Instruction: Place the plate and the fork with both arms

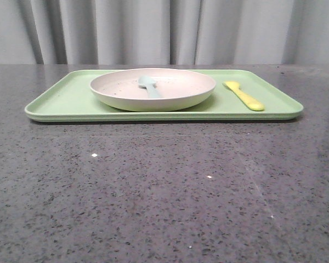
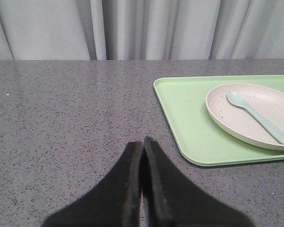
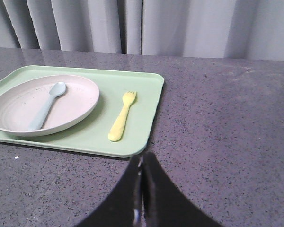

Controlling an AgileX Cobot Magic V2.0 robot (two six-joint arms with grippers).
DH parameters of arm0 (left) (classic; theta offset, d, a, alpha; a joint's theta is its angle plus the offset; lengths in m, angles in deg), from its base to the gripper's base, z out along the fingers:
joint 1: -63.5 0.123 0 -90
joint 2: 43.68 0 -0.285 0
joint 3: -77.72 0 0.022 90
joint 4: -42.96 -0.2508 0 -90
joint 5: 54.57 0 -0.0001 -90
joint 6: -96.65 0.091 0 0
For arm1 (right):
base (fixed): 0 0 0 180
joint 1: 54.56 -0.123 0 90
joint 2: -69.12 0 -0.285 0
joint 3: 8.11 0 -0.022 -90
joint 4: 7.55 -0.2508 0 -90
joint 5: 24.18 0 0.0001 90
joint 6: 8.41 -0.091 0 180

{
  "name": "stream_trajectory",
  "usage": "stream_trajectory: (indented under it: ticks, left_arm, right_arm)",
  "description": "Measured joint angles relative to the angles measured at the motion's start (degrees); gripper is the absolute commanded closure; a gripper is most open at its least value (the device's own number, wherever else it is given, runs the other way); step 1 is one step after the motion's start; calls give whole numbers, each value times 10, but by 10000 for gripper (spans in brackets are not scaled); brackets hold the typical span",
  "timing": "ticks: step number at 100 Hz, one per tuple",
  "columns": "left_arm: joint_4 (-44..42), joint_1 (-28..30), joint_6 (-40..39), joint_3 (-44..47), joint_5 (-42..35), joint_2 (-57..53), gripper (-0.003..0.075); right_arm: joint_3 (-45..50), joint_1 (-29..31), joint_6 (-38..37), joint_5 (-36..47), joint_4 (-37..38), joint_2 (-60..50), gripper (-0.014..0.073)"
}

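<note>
The pale pinkish-cream speckled plate (image 1: 178,86) sits on the left-middle of a light green tray (image 1: 71,98); it also shows in the left wrist view (image 2: 274,106) and right wrist view (image 3: 73,101). The yellow fork (image 1: 244,96) lies on the tray right of the plate, also in the right wrist view (image 3: 122,116). My left gripper (image 2: 143,142) is shut and empty over the bare table, left of the tray. My right gripper (image 3: 142,158) is shut and empty, near the tray's front right corner. Neither gripper shows in the front view.
A pale blue-green spoon (image 1: 148,85) lies in the plate, also in the wrist views (image 2: 258,117) (image 3: 47,105). The dark speckled stone table (image 1: 164,186) stretches in front of the tray. Grey curtains (image 1: 164,30) hang behind.
</note>
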Motion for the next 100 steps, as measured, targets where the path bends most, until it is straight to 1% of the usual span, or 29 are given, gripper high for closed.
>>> stream_trajectory:
  ticks: [36, 44, 56, 65, 77, 87, 100]
  left_arm:
    - [0, 0, 0, 0, 0, 0, 741]
    - [0, 0, 0, 8, -14, 0, 741]
    - [-10, 0, 0, 37, -61, -11, 741]
    - [-24, 0, 0, 71, -115, -28, 741]
    - [-63, 0, -3, 124, -188, -47, 741]
    - [-100, 0, -33, 165, -242, -62, 741]
    - [-121, 0, -82, 213, -269, -85, 741]
  right_arm:
    - [0, 0, 0, 0, 1, 0, 662]
    - [0, 0, 0, 0, 1, 0, 662]
    - [0, 0, 0, 0, 1, 0, 662]
    - [0, 0, 0, 0, 2, 0, 662]
    - [0, 0, 0, 0, 2, 0, 662]
    - [0, 0, 0, 0, 2, 0, 662]
    - [0, 0, 0, 0, 2, 0, 662]
